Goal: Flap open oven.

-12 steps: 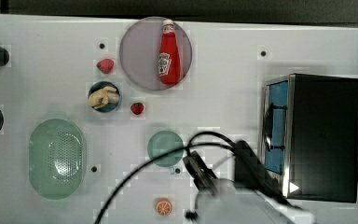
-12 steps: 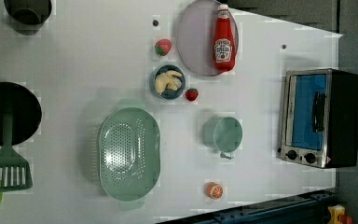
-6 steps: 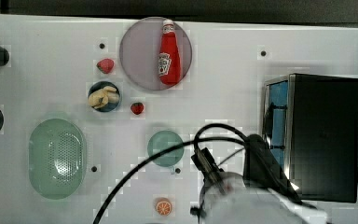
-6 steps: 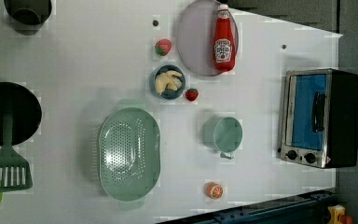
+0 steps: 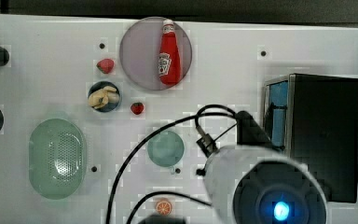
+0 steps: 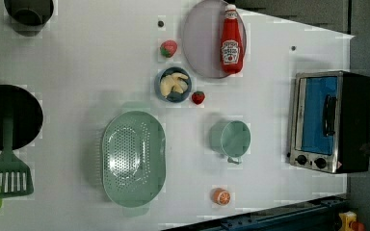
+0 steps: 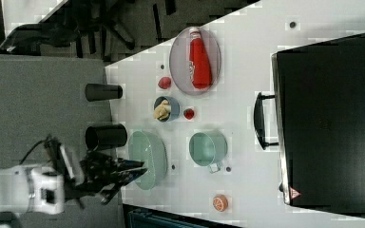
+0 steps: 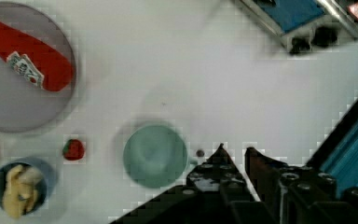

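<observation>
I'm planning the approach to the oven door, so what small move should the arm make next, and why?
Probably carry the gripper toward the bar handle at the top edge of the oven door. The door looks closed, with blue glass flush in its frame, and the fingertips hang over bare table beside the green cup, nothing between them.

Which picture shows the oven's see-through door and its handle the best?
The left view. There the oven faces the camera, so its blue glass door, dark bar handle and two knobs all show. The top view gives its black top and a strip of blue, the right view its top and handle, the wrist view a corner.
</observation>
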